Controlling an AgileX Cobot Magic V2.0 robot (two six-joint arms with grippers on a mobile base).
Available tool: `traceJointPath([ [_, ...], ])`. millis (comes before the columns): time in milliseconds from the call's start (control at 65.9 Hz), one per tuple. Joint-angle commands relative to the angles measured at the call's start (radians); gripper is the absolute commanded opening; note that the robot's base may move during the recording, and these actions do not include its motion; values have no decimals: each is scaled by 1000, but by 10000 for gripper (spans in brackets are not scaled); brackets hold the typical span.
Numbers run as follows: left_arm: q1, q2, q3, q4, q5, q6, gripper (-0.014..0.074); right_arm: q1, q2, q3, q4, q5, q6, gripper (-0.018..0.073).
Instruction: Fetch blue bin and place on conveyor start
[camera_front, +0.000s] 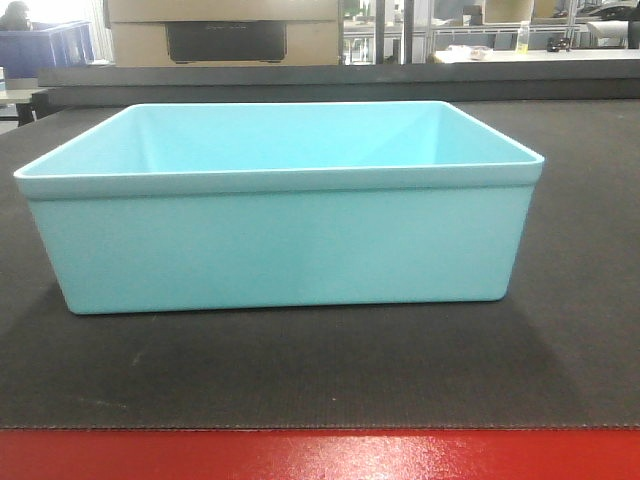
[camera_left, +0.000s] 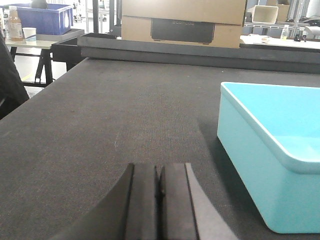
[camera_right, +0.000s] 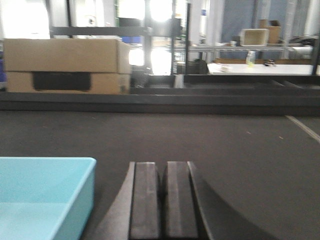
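The blue bin (camera_front: 280, 240), a light turquoise tub, stands upright and empty on the conveyor start (camera_front: 560, 370), a dark grey woven belt with a glossy red front edge (camera_front: 320, 455). In the left wrist view the blue bin (camera_left: 270, 155) lies to the right of my left gripper (camera_left: 160, 172), whose jaws are shut with nothing between them, above the belt (camera_left: 125, 115). In the right wrist view a corner of the blue bin (camera_right: 45, 195) sits left of my right gripper (camera_right: 164, 170), also shut and empty. Neither gripper touches the bin.
A cardboard box (camera_front: 225, 35) stands beyond the belt's far raised edge (camera_front: 330, 80). A dark blue bin (camera_left: 42, 17) rests on a table at the far left, with a bottle (camera_left: 15, 25) beside it. Benches and shelving (camera_right: 260, 55) fill the background.
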Motion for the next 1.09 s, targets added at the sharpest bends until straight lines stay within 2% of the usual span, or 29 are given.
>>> traceJointPath([
  [0,4,-7,-2,-5,-22,1,-111,-48,-63,64,2,-10,-8,-162],
  [258,4,-7,-2,-5,-22,1,-111,-78,-253,356,50,-148,-8,-162],
  [288,4,-7,-2,-5,-22,1,-111,-78,-281,356,50,-168,-8,-162],
  [364,4,-7,-2,-5,-22,1,-111,-78,-299,356,50,-59,-8,-162],
  [1078,4,-7,-2,-5,-24,1,-111,-78,-299,356,43,-78,-8,-162],
])
